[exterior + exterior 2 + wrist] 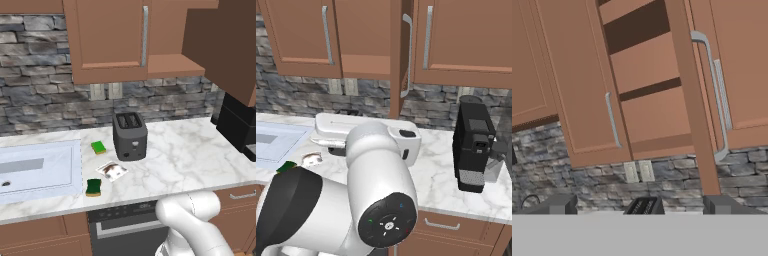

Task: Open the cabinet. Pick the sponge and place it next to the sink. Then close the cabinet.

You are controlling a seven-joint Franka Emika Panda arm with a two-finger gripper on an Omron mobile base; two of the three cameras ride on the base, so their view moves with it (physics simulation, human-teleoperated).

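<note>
One door of the cabinet [642, 90] stands swung out edge-on, and the sponge [93, 187] already lies at the counter's front edge, just beside the sink [75, 165]. With the pincer [639, 205] spread wide and empty, a misjudged push could glance off the door's thin edge. No writing is legible.

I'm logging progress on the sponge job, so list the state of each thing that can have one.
cabinet: right door swung open, left door shut.
sponge: lying on the counter beside the sink.
sink: dry, nothing in the basin.
toaster: upright, slots empty.
gripper: open, holding nothing, facing the cabinet.
</note>
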